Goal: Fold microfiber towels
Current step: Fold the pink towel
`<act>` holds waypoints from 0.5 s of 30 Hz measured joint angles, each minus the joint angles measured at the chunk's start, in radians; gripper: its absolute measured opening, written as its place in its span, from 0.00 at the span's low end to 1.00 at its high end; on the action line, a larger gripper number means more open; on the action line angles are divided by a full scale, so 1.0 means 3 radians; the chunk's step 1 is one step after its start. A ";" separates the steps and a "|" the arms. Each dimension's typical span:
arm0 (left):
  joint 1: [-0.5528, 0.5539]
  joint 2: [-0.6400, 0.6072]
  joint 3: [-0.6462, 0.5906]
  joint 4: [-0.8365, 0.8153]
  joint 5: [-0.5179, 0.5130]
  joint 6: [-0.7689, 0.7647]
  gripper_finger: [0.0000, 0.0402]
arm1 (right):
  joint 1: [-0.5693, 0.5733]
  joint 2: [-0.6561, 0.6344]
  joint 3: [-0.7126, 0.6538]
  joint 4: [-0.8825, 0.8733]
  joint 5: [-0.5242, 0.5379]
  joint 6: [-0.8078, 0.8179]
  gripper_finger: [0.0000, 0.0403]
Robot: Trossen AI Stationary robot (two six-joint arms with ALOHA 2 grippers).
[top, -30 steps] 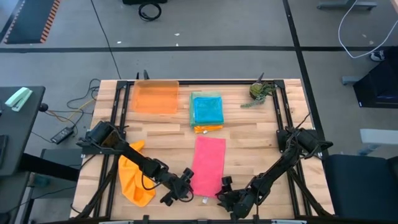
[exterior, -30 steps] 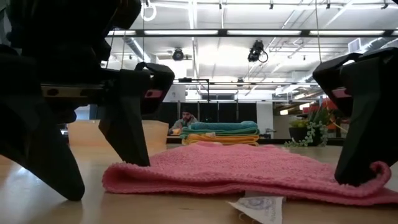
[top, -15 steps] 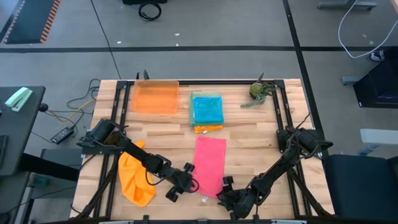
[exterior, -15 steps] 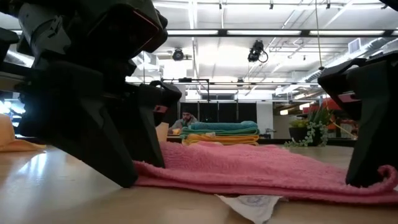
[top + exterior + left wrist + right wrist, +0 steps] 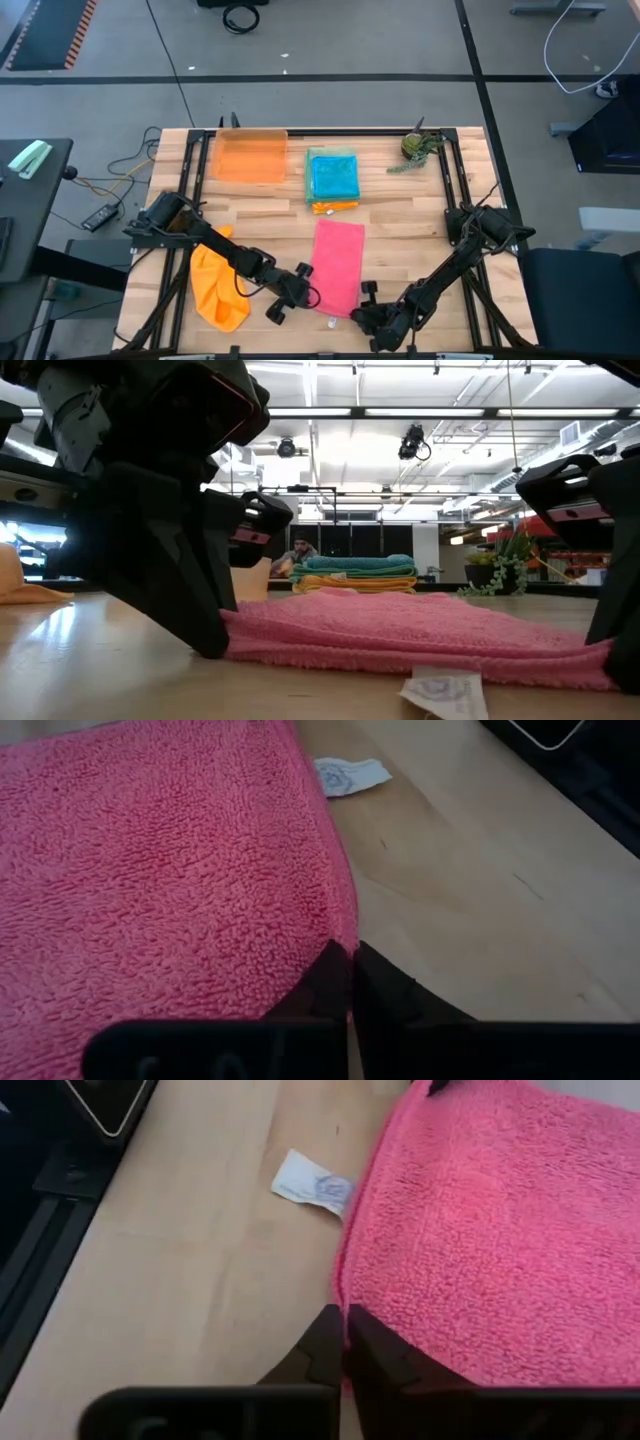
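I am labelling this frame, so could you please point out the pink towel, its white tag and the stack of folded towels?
pink towel (image 5: pixel 337 264), high view, middle of the cloth
white tag (image 5: pixel 313 1183), right wrist view, centre of the label
stack of folded towels (image 5: pixel 333 176), high view, teal top towel

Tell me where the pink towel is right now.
In the high view, the pink towel lies at the table's front centre, between both claws, just in front of the folded stack.

Non-task stuff on/around table
Orange tray (image 5: pixel 250 156) at far left of wood table (image 5: pixel 400 225); potted plant (image 5: pixel 415 148) far right corner; person (image 5: pixel 298 550) in room bkgd, low view.
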 joint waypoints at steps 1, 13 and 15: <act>0.0000 0.0000 -0.0002 0.0016 0.0002 -0.0012 0.03 | -0.0004 -0.0009 -0.0002 -0.0006 -0.0001 0.0008 0.03; 0.0080 -0.0558 -0.0011 0.0084 0.0331 -0.0492 0.03 | -0.0035 -0.0781 -0.0110 -0.0393 -0.0231 0.0408 0.01; 0.0076 -0.0640 -0.0011 0.0103 0.0424 -0.0680 0.02 | -0.0018 -0.0902 -0.0167 -0.0374 -0.0310 0.0587 0.01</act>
